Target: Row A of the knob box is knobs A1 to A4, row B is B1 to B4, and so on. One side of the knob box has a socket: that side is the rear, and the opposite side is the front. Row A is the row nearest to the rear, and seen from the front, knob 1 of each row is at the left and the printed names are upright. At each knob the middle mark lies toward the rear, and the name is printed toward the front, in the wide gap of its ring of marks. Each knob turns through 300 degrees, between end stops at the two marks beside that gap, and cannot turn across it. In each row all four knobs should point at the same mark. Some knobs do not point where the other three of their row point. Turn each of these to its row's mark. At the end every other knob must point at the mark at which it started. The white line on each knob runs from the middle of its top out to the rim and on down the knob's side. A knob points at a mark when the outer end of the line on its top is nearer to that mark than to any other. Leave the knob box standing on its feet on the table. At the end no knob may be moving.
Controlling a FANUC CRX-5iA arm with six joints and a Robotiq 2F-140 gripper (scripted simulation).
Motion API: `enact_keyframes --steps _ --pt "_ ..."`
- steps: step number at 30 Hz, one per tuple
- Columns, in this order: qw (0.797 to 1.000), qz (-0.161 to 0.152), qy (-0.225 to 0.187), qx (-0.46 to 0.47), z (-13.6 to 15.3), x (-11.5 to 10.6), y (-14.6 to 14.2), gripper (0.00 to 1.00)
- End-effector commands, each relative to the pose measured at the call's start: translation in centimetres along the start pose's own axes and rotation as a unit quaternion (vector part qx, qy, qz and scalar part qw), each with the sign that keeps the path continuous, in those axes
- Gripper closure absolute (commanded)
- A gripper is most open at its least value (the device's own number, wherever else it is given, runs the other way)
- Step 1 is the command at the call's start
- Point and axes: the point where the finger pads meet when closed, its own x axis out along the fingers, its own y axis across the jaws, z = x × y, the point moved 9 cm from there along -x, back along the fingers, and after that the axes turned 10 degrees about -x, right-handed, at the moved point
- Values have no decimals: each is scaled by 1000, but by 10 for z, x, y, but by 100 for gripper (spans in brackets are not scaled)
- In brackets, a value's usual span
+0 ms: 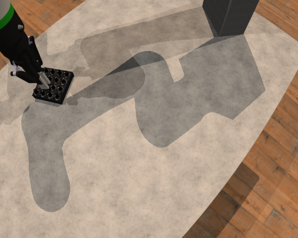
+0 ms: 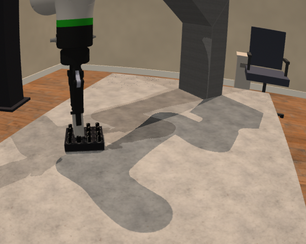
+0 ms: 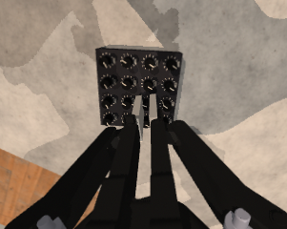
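Observation:
The black knob box (image 1: 65,95) (image 2: 85,146) (image 3: 138,51) stands on its feet near the table's left side, with four rows of four small black knobs. My gripper (image 1: 44,85) (image 2: 78,130) (image 3: 147,104) reaches straight down onto the box. Its two fingers are closed narrowly around one inner knob. In the wrist view this knob is third from the left in the third row from the far edge. The fingers hide most of it, so its white line and name cannot be read. The other knobs' lines are too small to read surely.
A dark grey pillar (image 1: 229,18) (image 2: 203,52) stands at the table's far side. A black column (image 2: 3,52) and a chair (image 2: 267,63) stand on the wooden floor beyond the table. The table's edge lies close to the left of the box.

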Motion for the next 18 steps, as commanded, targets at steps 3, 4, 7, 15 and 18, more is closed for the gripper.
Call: enact_keyframes --steps 3,4,7,15,18 --pt "999 -9 -3 -50 -1 0 2 95" --pt "998 -9 -3 -61 -1 0 2 95" --pt "996 -9 -2 -93 -1 0 2 95" --pt "986 -9 -2 -165 -1 0 2 95" --pt "979 -9 -1 -203 -1 0 2 95"
